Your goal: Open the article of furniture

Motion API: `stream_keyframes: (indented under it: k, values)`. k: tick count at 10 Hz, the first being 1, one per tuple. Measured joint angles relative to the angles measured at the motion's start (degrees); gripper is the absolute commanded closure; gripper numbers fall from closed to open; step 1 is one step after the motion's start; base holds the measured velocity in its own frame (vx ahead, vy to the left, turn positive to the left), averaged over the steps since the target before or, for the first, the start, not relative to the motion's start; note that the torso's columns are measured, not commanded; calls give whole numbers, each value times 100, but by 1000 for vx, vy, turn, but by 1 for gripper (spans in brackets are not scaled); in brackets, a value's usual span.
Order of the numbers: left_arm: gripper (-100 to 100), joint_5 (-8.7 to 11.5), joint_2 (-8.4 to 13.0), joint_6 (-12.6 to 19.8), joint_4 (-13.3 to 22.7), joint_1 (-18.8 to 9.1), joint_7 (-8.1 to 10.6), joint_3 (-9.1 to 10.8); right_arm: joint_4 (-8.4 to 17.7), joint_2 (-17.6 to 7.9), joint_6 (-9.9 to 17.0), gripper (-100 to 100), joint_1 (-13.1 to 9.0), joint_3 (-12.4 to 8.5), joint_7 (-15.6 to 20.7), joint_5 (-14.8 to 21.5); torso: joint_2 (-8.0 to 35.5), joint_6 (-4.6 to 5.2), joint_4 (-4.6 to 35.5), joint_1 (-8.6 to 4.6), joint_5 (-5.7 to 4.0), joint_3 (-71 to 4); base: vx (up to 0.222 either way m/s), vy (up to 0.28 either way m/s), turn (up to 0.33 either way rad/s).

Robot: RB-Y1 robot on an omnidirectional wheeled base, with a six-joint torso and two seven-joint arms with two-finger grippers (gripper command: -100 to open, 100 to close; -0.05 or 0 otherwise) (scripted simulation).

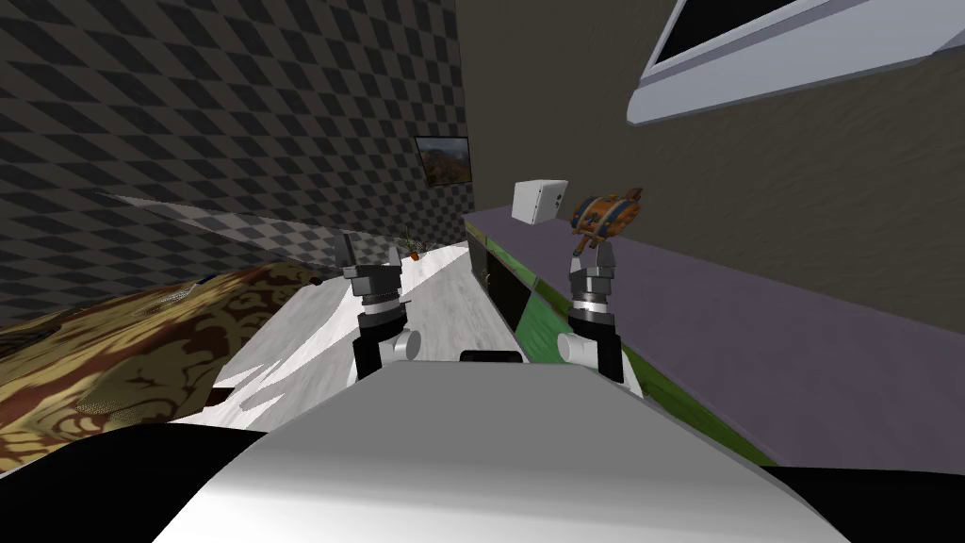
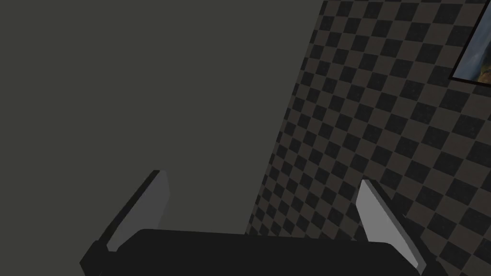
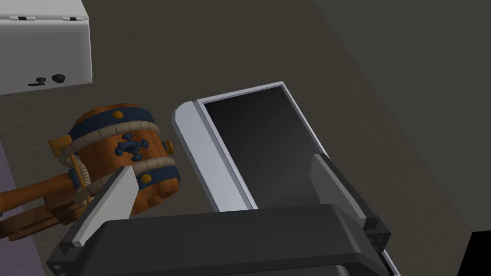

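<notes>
The long purple-topped bench [image 1: 754, 320] ran along the wall at my right, its green and dark fronts facing a pale floor [image 1: 443, 302]. A white box [image 1: 539, 201] and an orange barrel [image 1: 605, 213] stood on it, below a wall screen [image 1: 782, 47]. The left gripper [image 1: 369, 253] and right gripper [image 1: 594, 250] hovered, jaws apart, before a chequered wall [image 1: 236, 123].

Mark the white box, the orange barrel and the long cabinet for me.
white box [image 1: 539, 202], head view, middle of its front face.
orange barrel [image 3: 130, 146], right wrist view, blue cross on its side.
long cabinet [image 1: 754, 325], head view, bare purple top.
</notes>
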Motion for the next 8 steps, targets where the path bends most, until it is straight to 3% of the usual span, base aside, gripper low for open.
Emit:
stream_keyframes:
  k: [2, 8]
  values:
    - [0, 0, 0, 0, 0, 0, 0, 0, 0, 0, 0, 0, 0, 0, 0, 0, 597, 0, 600, 0, 0, -1200, 0, 0, 0]
    - [0, 0, 0, 0, -2, 0, 0, 0, -2, 0, -1, 0, 0, 0, 0, 0, 3116, 0, 3114, 0, 0, -6227, 0, 0, 0]
